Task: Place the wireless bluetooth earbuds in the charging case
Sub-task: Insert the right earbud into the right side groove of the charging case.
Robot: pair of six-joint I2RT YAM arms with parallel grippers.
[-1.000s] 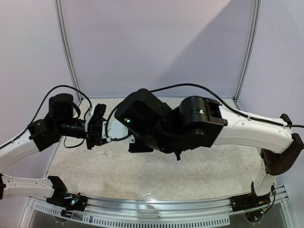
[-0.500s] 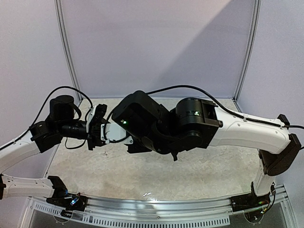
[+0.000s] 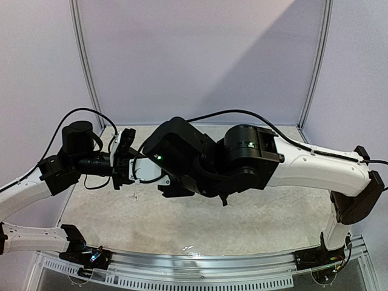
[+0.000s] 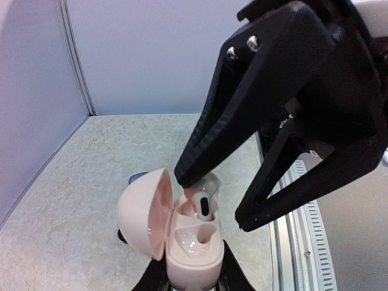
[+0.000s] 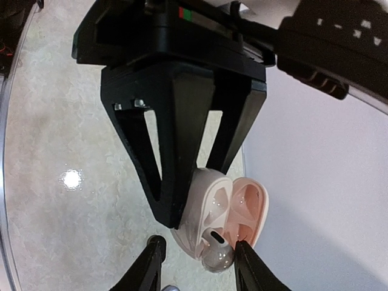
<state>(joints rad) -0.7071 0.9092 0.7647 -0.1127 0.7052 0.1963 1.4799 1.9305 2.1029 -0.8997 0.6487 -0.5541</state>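
My left gripper is shut on the base of a pale pink charging case, held above the table with its lid swung open to the left. A silvery-grey earbud with a white stem stands in the case's far socket; the near socket is empty. In the right wrist view the same earbud pokes out of the case, and my right gripper is open around it, one finger clearly apart, the other close beside it. From above, both wrists meet over the table's left half and hide the case.
A small dark blue object lies on the speckled table behind the lid. A metal rail runs along the table's near edge. Purple walls close off the back and sides.
My right gripper's jaws have spread apart and let go of the earbud, which stays in the case. Both wrists barely moved. The left grip on the case is unchanged.
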